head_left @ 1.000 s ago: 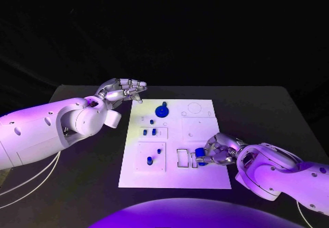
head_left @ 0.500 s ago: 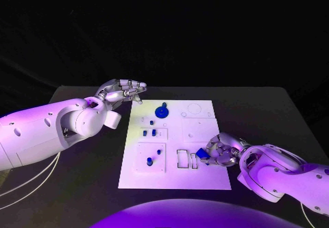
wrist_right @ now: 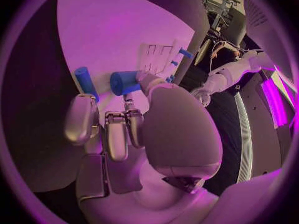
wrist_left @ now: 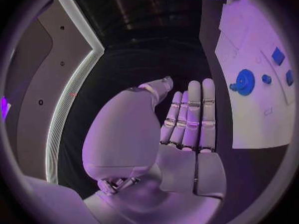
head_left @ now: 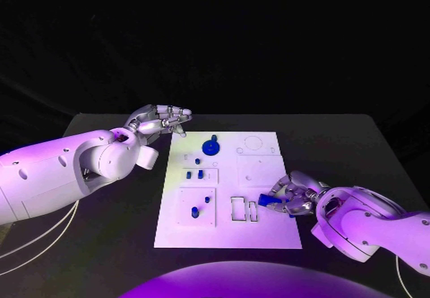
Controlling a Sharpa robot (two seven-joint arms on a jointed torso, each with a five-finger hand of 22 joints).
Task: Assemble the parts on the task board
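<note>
The right hand (head_left: 291, 197) grips a blue part (head_left: 268, 200) at the task board (head_left: 269, 233)'s right edge, its empty slots (head_left: 243, 208) just beside toward nine o'clock, while the left hand (head_left: 160, 120) hovers released well away at eleven.

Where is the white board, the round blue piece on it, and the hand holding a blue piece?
Task board (head_left: 269, 231), head view, on its bare near corner.
Round blue piece (head_left: 211, 147), head view, on its middle.
Right hand (head_left: 294, 194), head view, on the middle of the hand.
</note>
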